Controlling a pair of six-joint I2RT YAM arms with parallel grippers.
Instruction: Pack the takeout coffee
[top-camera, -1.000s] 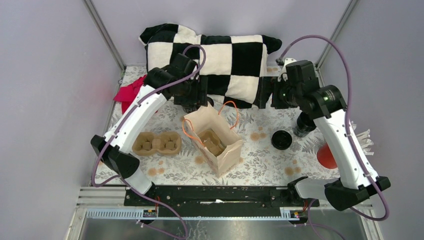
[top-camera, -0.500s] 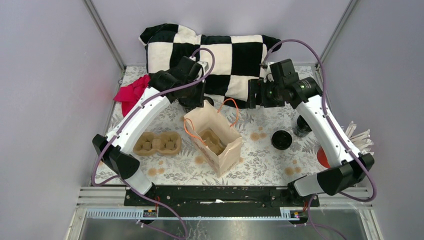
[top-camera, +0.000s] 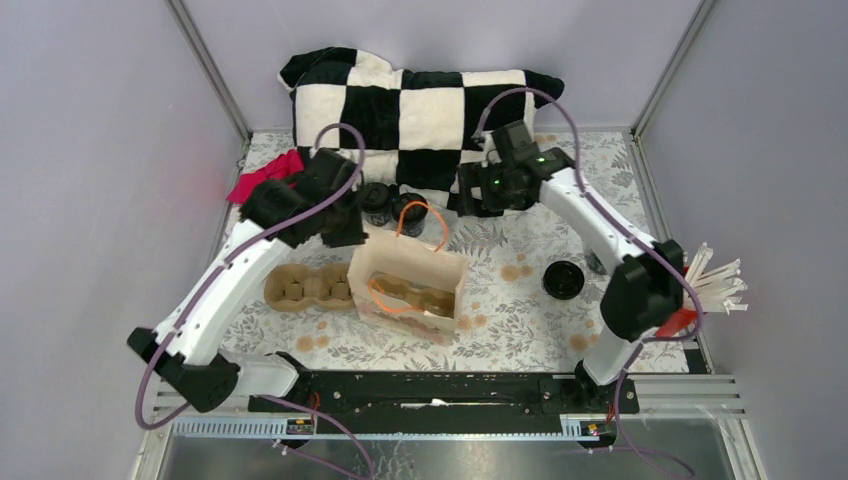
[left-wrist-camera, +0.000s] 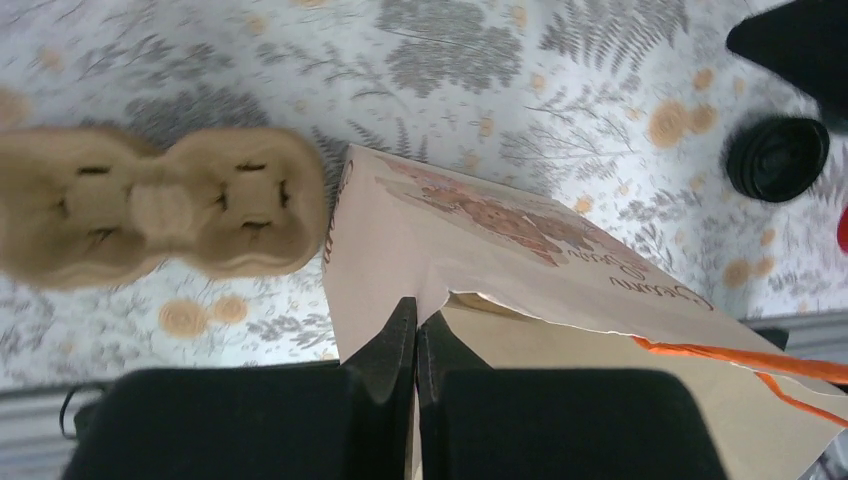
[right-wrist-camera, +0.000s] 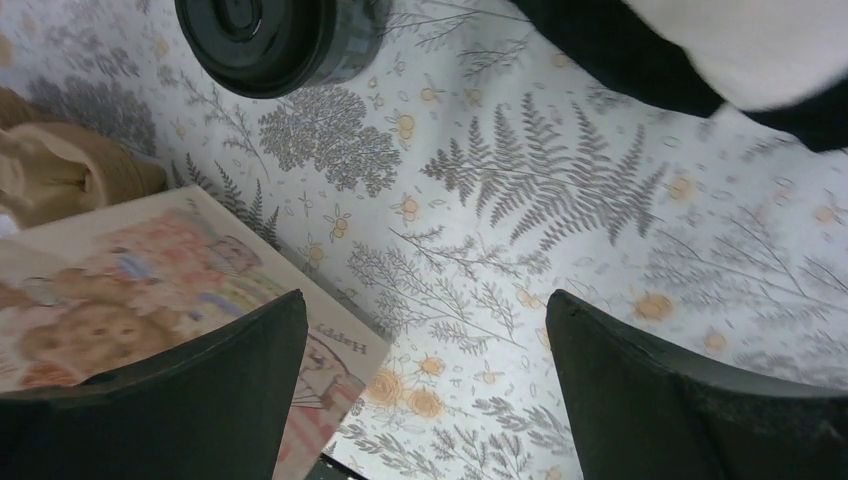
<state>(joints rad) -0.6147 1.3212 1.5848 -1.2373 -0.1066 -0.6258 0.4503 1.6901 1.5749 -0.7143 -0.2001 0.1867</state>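
Floral-print tabletop (top-camera: 520, 330), checkered cushion (top-camera: 420, 110) at the back. L gripper (left-wrist-camera: 416, 318) is pinched tight on the rim of the paper bag (top-camera: 405, 285), which sits mid-table, mouth up, w/ orange handles. Pulp carrier (top-camera: 305, 288) is just left of the bag. R gripper (right-wrist-camera: 425, 300) hangs w/ fingers wide apart over bare cloth by the bag's corner, nothing between them. Black lidded cup (top-camera: 376, 201) and second cup (top-camera: 411, 208) stand just behind the bag, not packed yet. Third cup (top-camera: 563, 279) is well off to the right.
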